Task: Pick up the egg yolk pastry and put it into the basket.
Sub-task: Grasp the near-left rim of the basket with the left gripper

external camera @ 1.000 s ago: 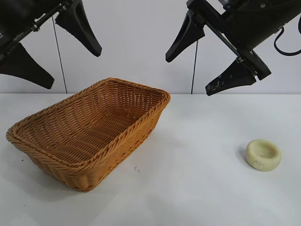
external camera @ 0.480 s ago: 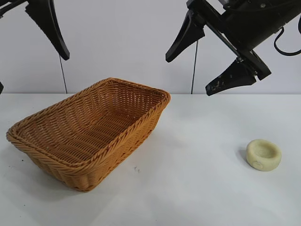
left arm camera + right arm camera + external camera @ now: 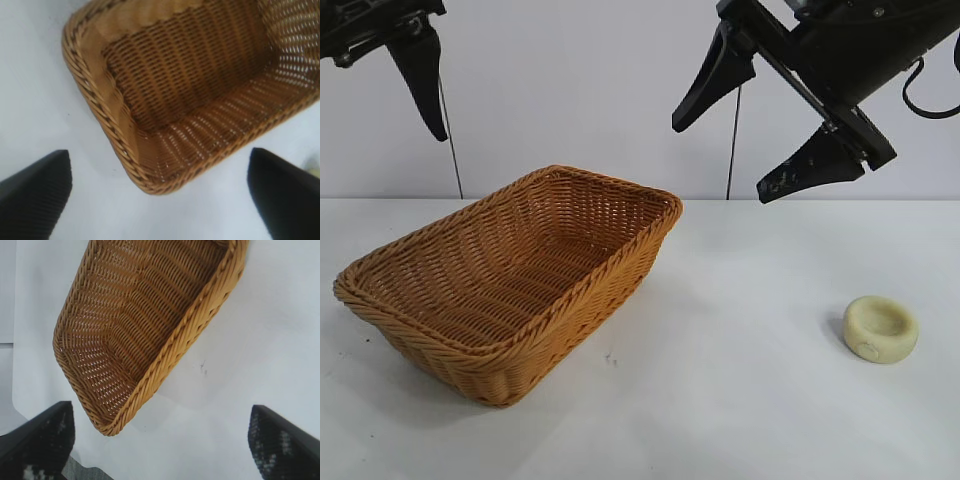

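The egg yolk pastry (image 3: 880,328), a small pale yellow puck with a dimpled top, lies on the white table at the right, far from the basket. The orange-brown wicker basket (image 3: 450,255) stands empty at the left; it also shows in the left wrist view (image 3: 95,85) and the right wrist view (image 3: 200,315). My right gripper (image 3: 720,160) hangs open high above the table between basket and pastry, holding nothing (image 3: 161,409). My left gripper (image 3: 159,154) is open and empty, high over the basket's left end; only one of its fingers (image 3: 423,75) shows in the exterior view.
A white table (image 3: 740,400) carries both things, with a white wall behind. A thin dark cable (image 3: 733,150) hangs down behind the right arm, and another (image 3: 450,150) hangs behind the left arm.
My left gripper has turned and moved to the left, so one of its fingers has left the exterior view. The right arm, basket and pastry have not moved.
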`<move>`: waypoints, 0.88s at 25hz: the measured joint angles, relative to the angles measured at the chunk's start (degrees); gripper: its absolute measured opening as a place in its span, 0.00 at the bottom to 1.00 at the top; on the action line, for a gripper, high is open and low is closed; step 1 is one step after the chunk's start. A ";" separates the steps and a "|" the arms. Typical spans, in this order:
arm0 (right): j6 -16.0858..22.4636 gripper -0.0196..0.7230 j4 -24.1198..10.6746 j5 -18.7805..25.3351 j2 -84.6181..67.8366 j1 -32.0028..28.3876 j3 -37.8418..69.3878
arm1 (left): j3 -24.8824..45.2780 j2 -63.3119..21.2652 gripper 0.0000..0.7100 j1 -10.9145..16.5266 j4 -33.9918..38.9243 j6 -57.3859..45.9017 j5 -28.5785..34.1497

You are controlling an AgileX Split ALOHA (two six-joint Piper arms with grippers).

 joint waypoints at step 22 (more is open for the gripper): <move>0.00 0.94 0.00 0.00 0.00 0.00 0.00 | 16.10 4.99 0.96 0.83 -7.06 -3.00 -17.45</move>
